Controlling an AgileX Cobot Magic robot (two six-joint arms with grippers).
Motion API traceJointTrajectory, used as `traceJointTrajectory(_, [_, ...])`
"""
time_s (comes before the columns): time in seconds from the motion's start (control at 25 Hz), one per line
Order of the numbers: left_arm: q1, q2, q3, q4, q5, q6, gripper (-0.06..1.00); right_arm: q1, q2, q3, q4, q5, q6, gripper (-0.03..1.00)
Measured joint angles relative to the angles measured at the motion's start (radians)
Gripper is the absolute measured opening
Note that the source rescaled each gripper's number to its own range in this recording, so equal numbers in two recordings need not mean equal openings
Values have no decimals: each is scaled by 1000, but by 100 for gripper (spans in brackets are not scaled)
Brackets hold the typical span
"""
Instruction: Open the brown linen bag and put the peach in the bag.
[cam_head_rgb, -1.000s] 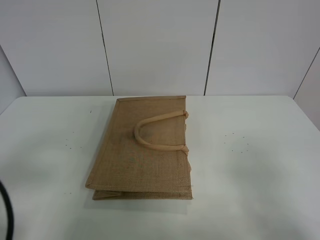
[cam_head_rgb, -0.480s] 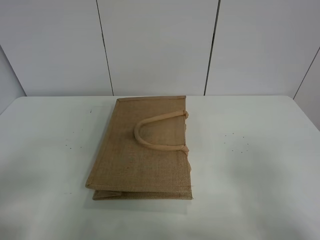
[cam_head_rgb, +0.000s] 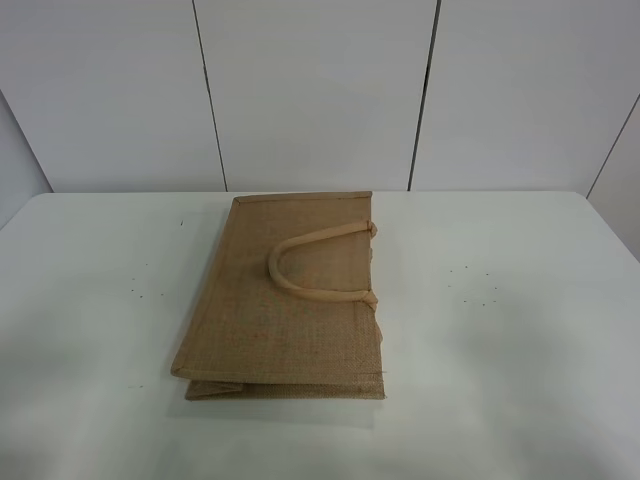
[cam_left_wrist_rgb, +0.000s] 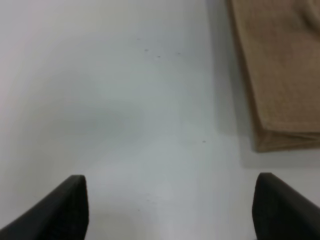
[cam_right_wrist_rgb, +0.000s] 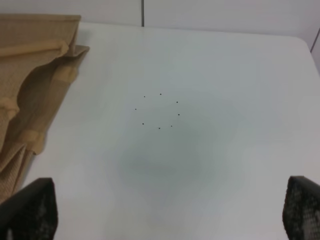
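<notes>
The brown linen bag (cam_head_rgb: 285, 300) lies flat and folded on the white table, with its mouth edge to the right. One beige loop handle (cam_head_rgb: 315, 265) rests on top of it. No peach shows in any view. Neither gripper shows in the exterior high view. In the left wrist view my left gripper (cam_left_wrist_rgb: 170, 210) is open and empty above bare table, and the bag's corner (cam_left_wrist_rgb: 280, 75) lies beyond it and to one side. In the right wrist view my right gripper (cam_right_wrist_rgb: 165, 215) is open and empty, and the bag's mouth side (cam_right_wrist_rgb: 30, 90) with its folds lies off to one side.
The white table (cam_head_rgb: 500, 330) carries small dark specks (cam_head_rgb: 470, 285) to the right of the bag. White wall panels (cam_head_rgb: 310, 90) stand right behind its far edge. The table's right edge shows in the right wrist view (cam_right_wrist_rgb: 312, 55).
A black cable-like shape at the lower left edge of the exterior high view one second ago has left the view. The bag has not moved.
</notes>
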Motion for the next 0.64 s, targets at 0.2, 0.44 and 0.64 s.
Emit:
traceJointTrajectory(0.2, [-5, 0, 0, 0, 0, 0, 98, 0, 0, 0, 0, 0, 0, 100])
traceJointTrajectory(0.44, [-48, 0, 0, -1, 0, -3, 98, 0, 0, 0, 0, 0, 0, 100])
traceJointTrajectory(0.64, [-48, 0, 0, -1, 0, -6, 98, 0, 0, 0, 0, 0, 0, 100])
